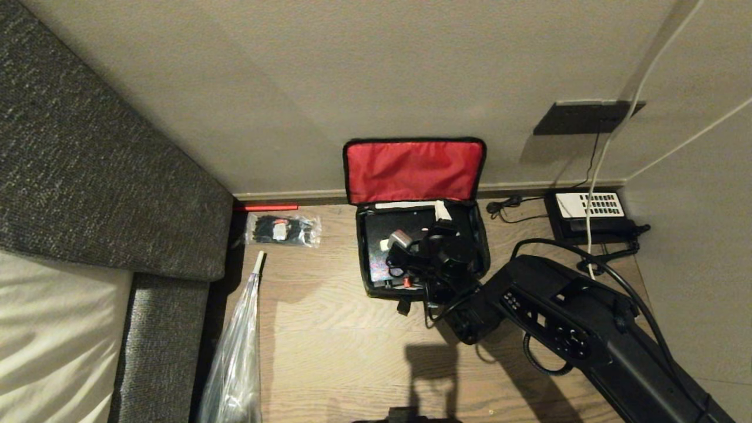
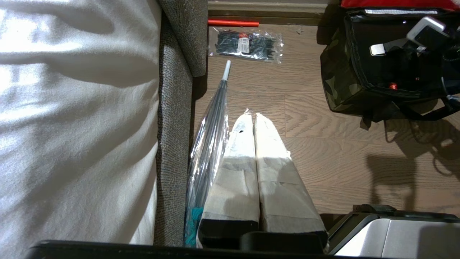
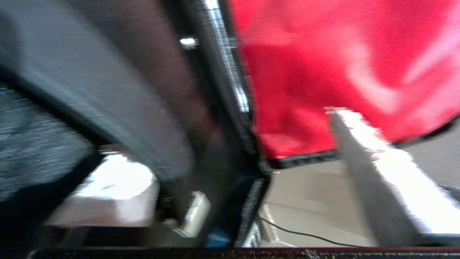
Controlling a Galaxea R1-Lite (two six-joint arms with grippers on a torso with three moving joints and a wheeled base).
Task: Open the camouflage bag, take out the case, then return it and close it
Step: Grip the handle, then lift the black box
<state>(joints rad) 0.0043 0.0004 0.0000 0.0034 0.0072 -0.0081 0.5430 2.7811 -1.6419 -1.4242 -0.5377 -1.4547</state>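
Black and bulky, the right arm (image 1: 587,329) reaches up from the lower right, its right gripper (image 1: 420,229) over the open camouflage bag (image 1: 365,276) on the wooden floor (image 1: 329,329); its fingers are wide apart. Inside lies the black case (image 1: 376,235), red-lined lid (image 1: 414,170) against the wall. Beside the sofa (image 2: 172,144), the left gripper (image 2: 254,120) hangs pressed together.
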